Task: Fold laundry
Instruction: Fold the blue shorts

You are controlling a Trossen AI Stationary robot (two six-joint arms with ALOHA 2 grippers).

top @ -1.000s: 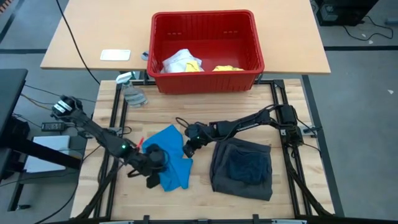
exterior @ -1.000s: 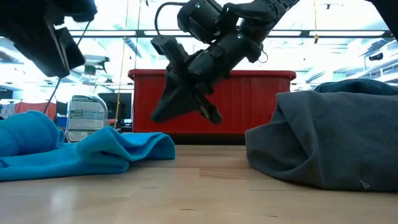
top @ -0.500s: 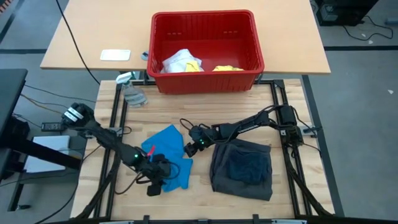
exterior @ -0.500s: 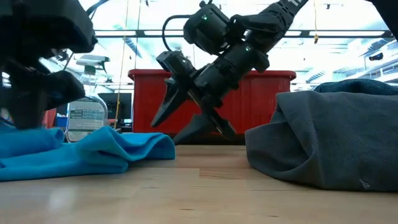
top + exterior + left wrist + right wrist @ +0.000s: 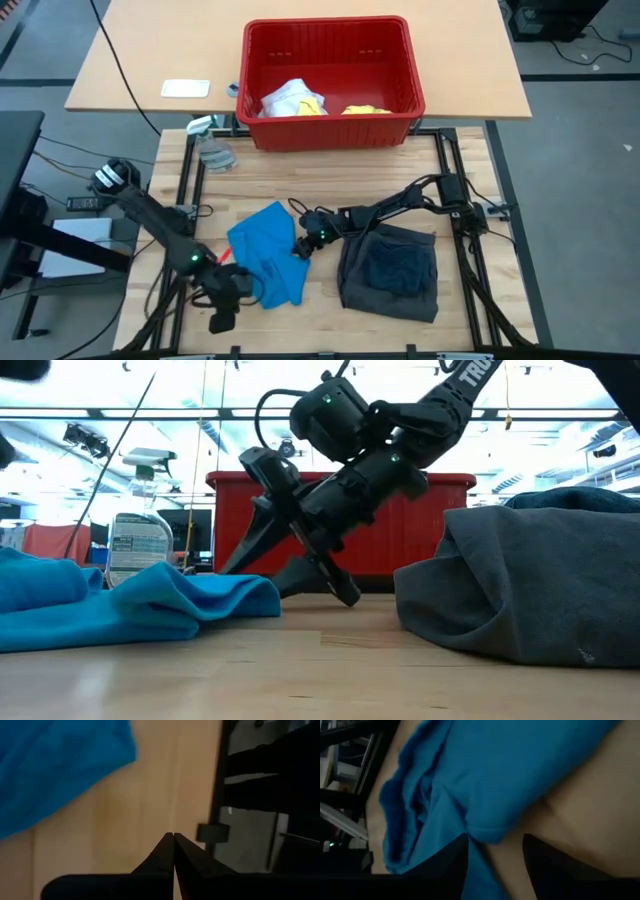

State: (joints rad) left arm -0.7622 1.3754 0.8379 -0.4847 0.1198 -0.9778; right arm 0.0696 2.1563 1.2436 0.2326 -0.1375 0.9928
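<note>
The left claw [image 5: 222,318] has drawn back off the crumpled bright blue cloth piece [image 5: 265,258], its fingers pressed together over bare wooden worktop [image 5: 320,170]. The right claw [image 5: 299,247] is spread at the cloth's edge, beside the folded dark grey shorts [image 5: 390,268].

A bright blue cloth [image 5: 485,775] fills most of the right wrist view, rumpled into soft folds and ridges; one rounded fold hangs down toward the camera, between the right gripper [image 5: 495,851]'s two dark fingers [image 5: 445,865] — they stand apart, one on each side of that fold, with the cloth's edge running down beside the nearer one. Pale wooden table top [image 5: 590,815] shows bare beside the cloth; past the cloth's far edge lies a dark frame rail [image 5: 357,732] and dim clutter too blurred to name.
</note>
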